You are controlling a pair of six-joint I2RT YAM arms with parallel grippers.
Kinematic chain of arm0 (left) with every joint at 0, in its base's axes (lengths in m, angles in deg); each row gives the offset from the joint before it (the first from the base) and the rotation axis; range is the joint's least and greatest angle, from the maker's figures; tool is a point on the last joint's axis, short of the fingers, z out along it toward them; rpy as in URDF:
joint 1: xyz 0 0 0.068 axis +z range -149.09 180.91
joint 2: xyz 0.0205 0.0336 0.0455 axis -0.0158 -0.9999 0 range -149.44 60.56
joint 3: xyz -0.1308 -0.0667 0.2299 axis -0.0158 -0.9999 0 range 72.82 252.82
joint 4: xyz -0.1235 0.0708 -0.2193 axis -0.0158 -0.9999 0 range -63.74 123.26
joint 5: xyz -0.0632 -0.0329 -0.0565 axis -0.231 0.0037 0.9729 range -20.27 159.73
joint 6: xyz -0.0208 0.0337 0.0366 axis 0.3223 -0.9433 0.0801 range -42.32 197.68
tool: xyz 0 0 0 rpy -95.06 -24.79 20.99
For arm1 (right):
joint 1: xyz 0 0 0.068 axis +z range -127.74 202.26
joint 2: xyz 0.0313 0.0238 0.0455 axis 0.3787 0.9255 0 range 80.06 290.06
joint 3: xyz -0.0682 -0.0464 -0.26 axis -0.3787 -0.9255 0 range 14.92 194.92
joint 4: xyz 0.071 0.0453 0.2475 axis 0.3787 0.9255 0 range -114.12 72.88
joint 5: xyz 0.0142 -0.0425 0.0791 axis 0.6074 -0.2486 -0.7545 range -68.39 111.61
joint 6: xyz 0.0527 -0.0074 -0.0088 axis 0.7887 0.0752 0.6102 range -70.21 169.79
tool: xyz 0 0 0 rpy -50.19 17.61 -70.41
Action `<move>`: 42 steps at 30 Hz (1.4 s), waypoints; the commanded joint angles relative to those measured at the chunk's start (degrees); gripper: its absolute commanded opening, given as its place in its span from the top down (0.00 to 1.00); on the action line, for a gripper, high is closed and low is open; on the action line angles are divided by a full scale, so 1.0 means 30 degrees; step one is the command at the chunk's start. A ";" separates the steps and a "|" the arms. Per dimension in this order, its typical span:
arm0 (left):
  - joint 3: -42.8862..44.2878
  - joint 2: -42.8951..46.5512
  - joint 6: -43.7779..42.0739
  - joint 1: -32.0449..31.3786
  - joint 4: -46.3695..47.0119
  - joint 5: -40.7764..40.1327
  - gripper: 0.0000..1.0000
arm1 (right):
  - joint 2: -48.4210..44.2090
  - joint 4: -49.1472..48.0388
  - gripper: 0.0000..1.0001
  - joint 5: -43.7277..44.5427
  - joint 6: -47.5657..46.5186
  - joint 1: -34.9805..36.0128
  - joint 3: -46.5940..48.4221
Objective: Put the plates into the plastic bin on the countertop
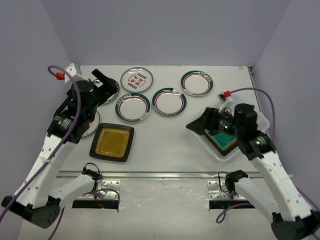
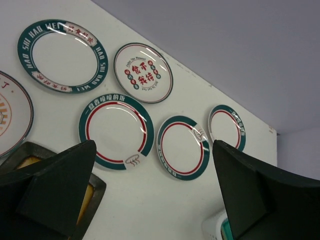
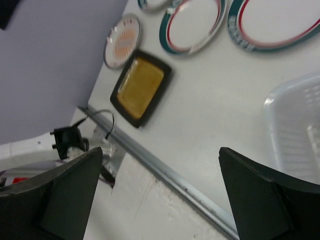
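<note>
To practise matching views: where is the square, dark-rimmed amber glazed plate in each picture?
Top external: square dark-rimmed amber plate left of centre.
Left wrist: plate bottom-left, partly behind left gripper's finger.
Right wrist: plate upper left of centre.
Shared landmark: neighbouring round teal-red-rimmed white plate.

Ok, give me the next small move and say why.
Probably move the right gripper left to the rim of the square amber plate to grasp it. Its jaws stand open and empty. Several plates lie on the countertop, and only the teal square plate sits in the plastic bin.
</note>
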 commanded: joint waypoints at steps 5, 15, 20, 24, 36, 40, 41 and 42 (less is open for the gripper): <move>-0.2296 0.5195 -0.2371 -0.0531 -0.3155 -0.3314 0.00 | 0.8682 -1.0554 0.01 0.5698 0.4861 0.9342 -0.1731; -0.6857 0.8576 -0.4575 -0.0524 -0.1395 -0.1416 0.00 | 1.9525 -1.7350 0.01 1.1402 0.9883 1.4808 -0.0310; -0.8037 0.9399 -0.4900 -0.0574 -0.1244 -0.1333 0.00 | 2.3517 -1.9493 0.04 1.1716 1.0839 1.4795 0.0895; -0.8338 1.0160 -0.4984 -0.0590 -0.0916 -0.1068 0.00 | 2.5921 -2.0042 0.05 1.2088 1.2046 1.4718 0.1660; -0.8993 1.1017 -0.5071 -0.0604 -0.0187 -0.0135 0.00 | 2.8893 -1.5540 0.30 1.1026 1.5750 1.4325 0.3536; -0.9038 1.1229 -0.5100 -0.0648 -0.0128 -0.0047 0.00 | 2.9249 -1.5388 0.36 1.0093 1.6284 1.4309 0.3162; -0.9025 1.1251 -0.5100 -0.0673 -0.0128 -0.0034 0.00 | 2.9350 -1.5384 0.38 0.9958 1.6371 1.4309 0.3103; -0.9010 1.1267 -0.5100 -0.0704 -0.0128 -0.0018 0.00 | 2.9445 -1.5384 0.41 0.9817 1.6481 1.4309 0.3040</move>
